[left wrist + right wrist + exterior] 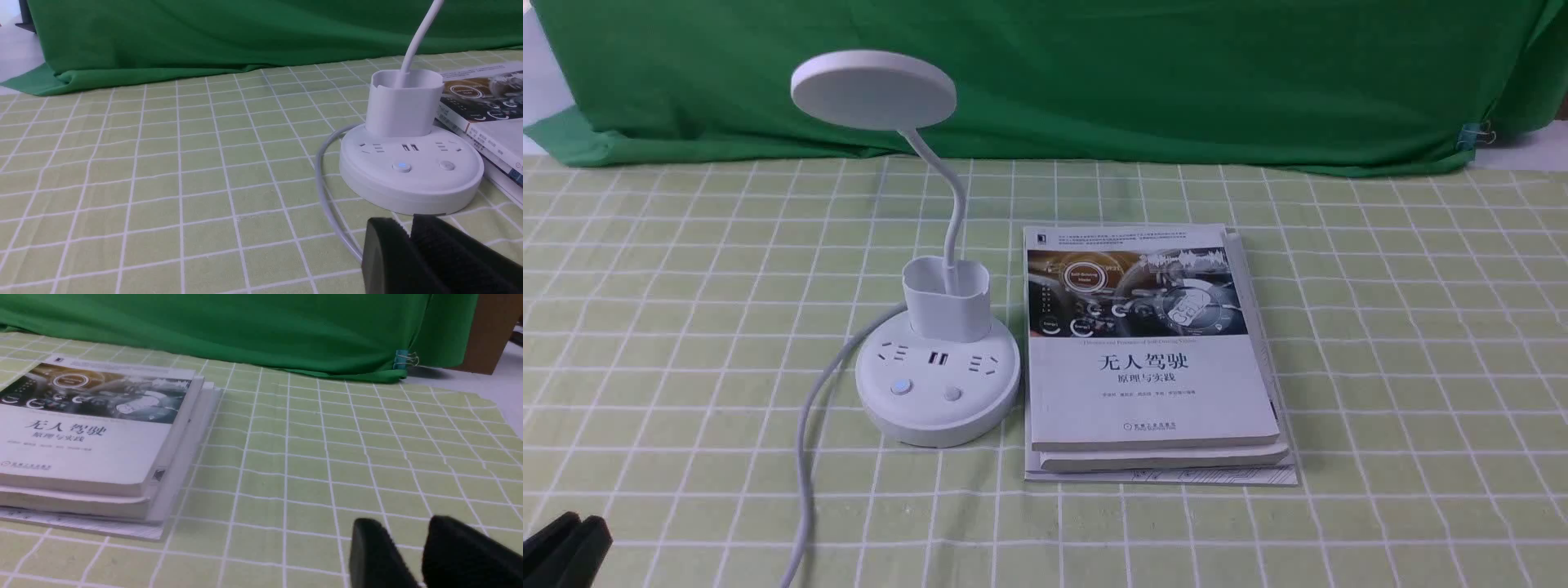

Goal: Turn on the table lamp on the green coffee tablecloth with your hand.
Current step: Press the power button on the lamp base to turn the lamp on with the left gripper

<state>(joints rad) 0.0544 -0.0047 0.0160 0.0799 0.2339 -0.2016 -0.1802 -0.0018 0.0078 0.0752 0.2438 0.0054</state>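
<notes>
One lamp [949,306], just L of books [1147,359]. L claw [408,222] tips together, R claw [404,522] spread. Prob. approach step; next: L claw to lamp, press btn [952,394] w/ tips.

Dark green fabric [1045,82] hangs behind, a clip [1476,135] near its edge.

stacked books [1152,351], green backdrop [1054,82], metal-handled binder clip [1470,135]
</notes>
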